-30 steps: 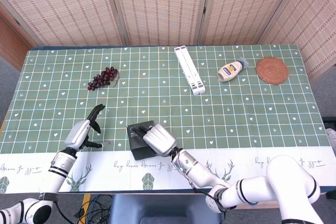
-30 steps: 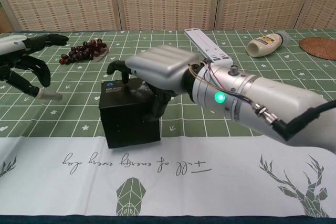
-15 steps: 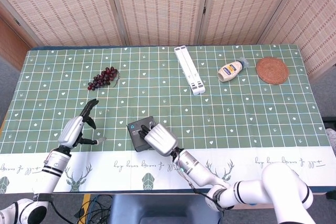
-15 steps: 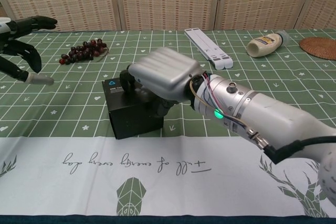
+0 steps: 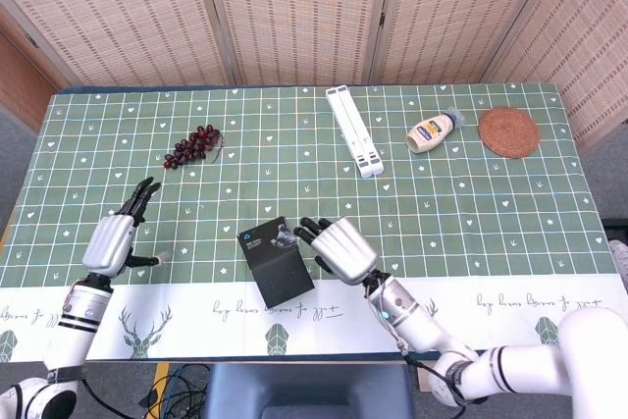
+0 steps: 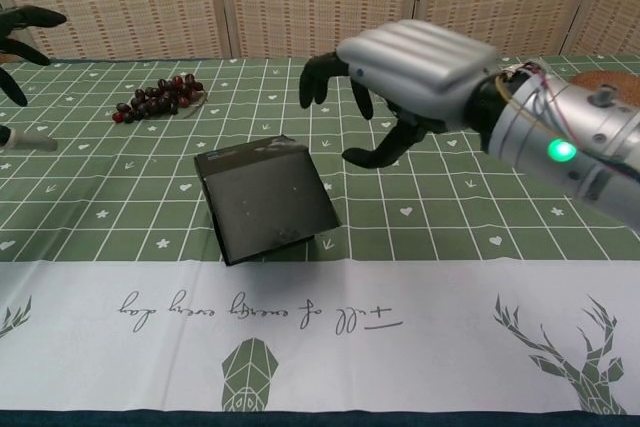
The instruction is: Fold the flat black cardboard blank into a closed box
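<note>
The black cardboard box [image 5: 277,260] [image 6: 266,201] stands folded on the table near the front edge, tilted, with a small blue mark on its top edge. My right hand [image 5: 340,247] [image 6: 412,75] hovers just right of it, lifted clear, fingers spread and empty. My left hand [image 5: 113,239] [image 6: 18,31] is far off to the left with its fingers apart and nothing in it; the chest view catches only its dark fingertips at the frame edge.
A bunch of dark grapes [image 5: 193,145] lies at the back left. A white folded stand [image 5: 354,130], a mayonnaise bottle [image 5: 433,130] and a round woven coaster [image 5: 508,131] sit along the far side. The white cloth border [image 6: 320,337] runs along the front edge.
My right hand has let go of the box and pulled up and to the right. The box has tipped toward the back. My left hand has drifted further left.
</note>
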Action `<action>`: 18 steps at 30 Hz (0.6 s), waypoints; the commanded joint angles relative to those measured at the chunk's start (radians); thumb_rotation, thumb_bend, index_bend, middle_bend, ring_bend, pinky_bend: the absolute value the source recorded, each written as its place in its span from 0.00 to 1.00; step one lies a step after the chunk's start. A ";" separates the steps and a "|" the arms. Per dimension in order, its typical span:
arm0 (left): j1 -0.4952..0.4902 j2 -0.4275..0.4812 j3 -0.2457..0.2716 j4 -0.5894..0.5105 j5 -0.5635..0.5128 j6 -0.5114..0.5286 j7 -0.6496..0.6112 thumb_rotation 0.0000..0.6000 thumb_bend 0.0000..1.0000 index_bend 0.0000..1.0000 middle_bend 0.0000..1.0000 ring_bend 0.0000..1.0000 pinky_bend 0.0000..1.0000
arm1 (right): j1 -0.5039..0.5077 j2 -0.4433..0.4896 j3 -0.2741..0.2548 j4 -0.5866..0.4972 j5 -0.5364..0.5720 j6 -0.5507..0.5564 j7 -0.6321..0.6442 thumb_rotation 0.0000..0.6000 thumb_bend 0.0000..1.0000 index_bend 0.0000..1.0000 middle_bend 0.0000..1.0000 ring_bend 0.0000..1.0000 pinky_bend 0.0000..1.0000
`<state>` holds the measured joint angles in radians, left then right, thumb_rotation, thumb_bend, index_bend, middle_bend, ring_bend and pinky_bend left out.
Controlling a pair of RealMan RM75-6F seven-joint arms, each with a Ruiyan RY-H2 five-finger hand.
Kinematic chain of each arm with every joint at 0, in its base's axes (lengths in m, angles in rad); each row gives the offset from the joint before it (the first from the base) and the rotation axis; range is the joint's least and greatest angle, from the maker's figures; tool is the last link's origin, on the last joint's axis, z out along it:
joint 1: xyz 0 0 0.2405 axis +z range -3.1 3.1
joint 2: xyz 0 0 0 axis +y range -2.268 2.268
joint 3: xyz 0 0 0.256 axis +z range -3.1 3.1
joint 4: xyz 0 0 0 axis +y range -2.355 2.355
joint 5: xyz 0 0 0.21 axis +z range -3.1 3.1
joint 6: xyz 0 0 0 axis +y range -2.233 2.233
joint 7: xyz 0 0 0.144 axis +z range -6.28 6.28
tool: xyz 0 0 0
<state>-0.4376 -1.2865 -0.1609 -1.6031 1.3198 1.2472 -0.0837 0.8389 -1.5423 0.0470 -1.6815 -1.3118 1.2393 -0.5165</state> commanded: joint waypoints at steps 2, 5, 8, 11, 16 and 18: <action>0.045 0.041 0.016 -0.006 -0.005 0.055 0.072 1.00 0.10 0.00 0.00 0.12 0.31 | -0.126 0.173 -0.048 -0.132 -0.074 0.103 0.133 1.00 0.32 0.28 0.32 0.45 0.79; 0.073 0.056 0.032 -0.020 -0.004 0.085 0.114 1.00 0.10 0.00 0.00 0.11 0.30 | -0.186 0.229 -0.072 -0.143 -0.101 0.154 0.179 1.00 0.32 0.28 0.32 0.43 0.77; 0.106 0.067 0.050 -0.041 -0.007 0.113 0.141 1.00 0.10 0.00 0.00 0.11 0.30 | -0.247 0.283 -0.102 -0.156 -0.110 0.184 0.234 1.00 0.32 0.28 0.32 0.43 0.76; 0.142 0.075 0.070 -0.049 -0.001 0.151 0.169 1.00 0.10 0.00 0.00 0.11 0.30 | -0.307 0.330 -0.132 -0.151 -0.127 0.216 0.271 1.00 0.32 0.28 0.32 0.41 0.73; 0.211 0.090 0.104 -0.069 0.024 0.227 0.194 1.00 0.10 0.00 0.00 0.11 0.28 | -0.421 0.390 -0.169 -0.114 -0.123 0.280 0.362 1.00 0.33 0.28 0.32 0.39 0.70; 0.237 0.090 0.117 -0.074 0.039 0.257 0.194 1.00 0.10 0.00 0.00 0.11 0.28 | -0.466 0.405 -0.178 -0.085 -0.118 0.304 0.411 1.00 0.33 0.28 0.32 0.39 0.68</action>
<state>-0.2202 -1.2004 -0.0576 -1.6693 1.3449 1.4831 0.1053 0.4230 -1.1647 -0.1116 -1.7979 -1.4330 1.5095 -0.1572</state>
